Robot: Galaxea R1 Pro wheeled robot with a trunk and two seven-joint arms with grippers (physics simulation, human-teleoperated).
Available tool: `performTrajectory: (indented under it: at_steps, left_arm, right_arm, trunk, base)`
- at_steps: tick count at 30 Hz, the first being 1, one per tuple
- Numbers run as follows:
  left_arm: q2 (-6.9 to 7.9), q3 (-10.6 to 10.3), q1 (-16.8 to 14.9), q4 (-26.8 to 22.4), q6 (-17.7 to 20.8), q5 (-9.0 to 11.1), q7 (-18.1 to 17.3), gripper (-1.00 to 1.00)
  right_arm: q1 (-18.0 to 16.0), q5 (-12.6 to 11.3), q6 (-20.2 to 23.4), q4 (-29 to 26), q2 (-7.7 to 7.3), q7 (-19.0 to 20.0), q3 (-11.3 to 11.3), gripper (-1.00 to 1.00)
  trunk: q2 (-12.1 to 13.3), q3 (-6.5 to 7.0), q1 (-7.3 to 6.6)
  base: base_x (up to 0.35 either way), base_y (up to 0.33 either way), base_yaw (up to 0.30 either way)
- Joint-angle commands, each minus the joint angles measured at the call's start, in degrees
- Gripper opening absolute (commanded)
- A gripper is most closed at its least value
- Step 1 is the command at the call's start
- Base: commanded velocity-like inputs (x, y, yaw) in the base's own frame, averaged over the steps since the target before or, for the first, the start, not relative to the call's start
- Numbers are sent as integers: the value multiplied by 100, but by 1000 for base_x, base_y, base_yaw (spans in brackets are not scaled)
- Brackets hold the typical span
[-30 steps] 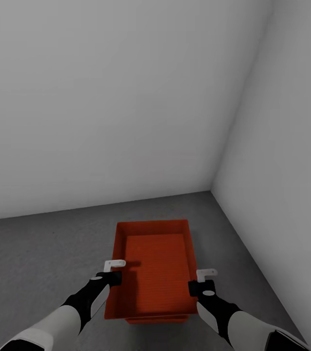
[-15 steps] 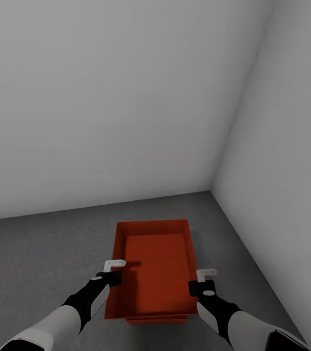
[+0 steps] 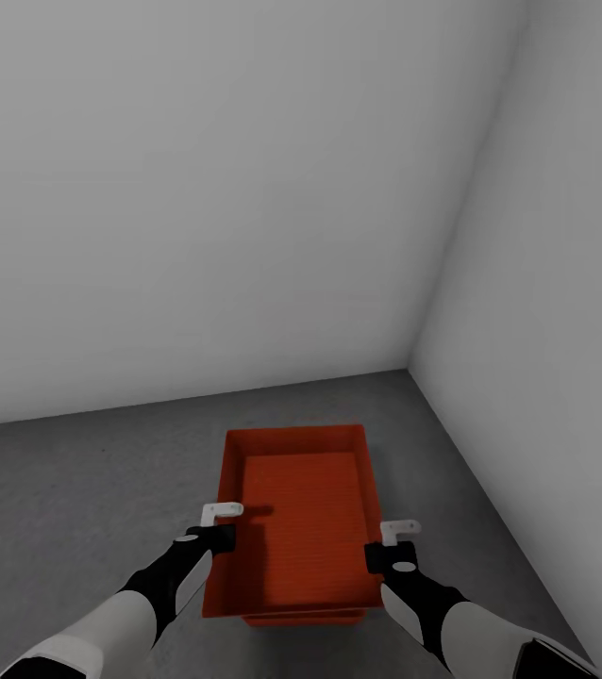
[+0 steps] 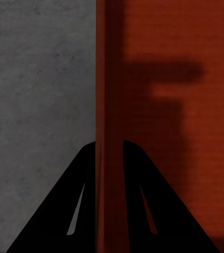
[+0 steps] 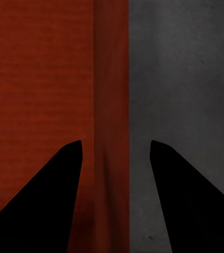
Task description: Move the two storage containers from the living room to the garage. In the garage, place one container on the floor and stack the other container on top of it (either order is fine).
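Nearest the camera, both forearms reach forward and down in the head view. Left gripper (image 3: 214, 539) sits at the left long wall of the upper storage container (image 3: 293, 514); in the left wrist view the two dark fingers (image 4: 69, 211) straddle that thin wall (image 4: 105, 105) but the right one stands off from it with a gap, so no firm pinch is visible. Right gripper (image 3: 391, 552) sits at the opposite long wall; in the right wrist view its fingers (image 5: 43, 200) stand spread, one on each side of the wall (image 5: 110, 105), with a gap to the wall on either side, so no grip is visible.

Upper storage container is orange-red, open-topped, ribbed inside. A second orange-red edge, the lower storage container (image 3: 301, 619), shows just beneath its near end, nested under it. Both rest on the floor (image 3: 75, 490), dark grey concrete, in the garage corner.

Beyond, plain white-grey walls (image 3: 244, 189) meet at the corner to the right.
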Motion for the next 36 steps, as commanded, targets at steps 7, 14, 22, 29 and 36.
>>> performTrajectory:
  at_steps: [7, 14, 22, 29, 36]
  left_arm:
    - [8, -257, -1, -31, 31, 54, 67, -100]
    - [8, -257, -1, -31, 30, 54, 67, -100]
    - [10, -257, -1, -31, 33, 54, 67, -100]
    - [9, -257, -1, -31, 48, 54, 67, -100]
    - [8, -257, -1, -31, 64, 54, 67, -100]
  right_arm:
    - [-7, -182, 168, 28, -4, -22, -4, -100]
    - [-7, -184, 168, 28, -5, -14, -3, -100]
    - [-7, -184, 168, 28, -4, -21, -3, -100]
    - [-7, -183, 168, 28, -9, -22, -5, -100]
    - [-7, -183, 168, 28, -13, -22, -7, -100]
  trunk:
    - [-10, -9, 3]
    - [-10, -9, 3]
    - [-10, -9, 3]
    - [-10, -9, 3]
    - [-10, -9, 3]
  base:
    - [0, 0, 0]
    - [0, 0, 0]
    - [0, 0, 0]
    - [0, 0, 0]
    - [0, 0, 0]
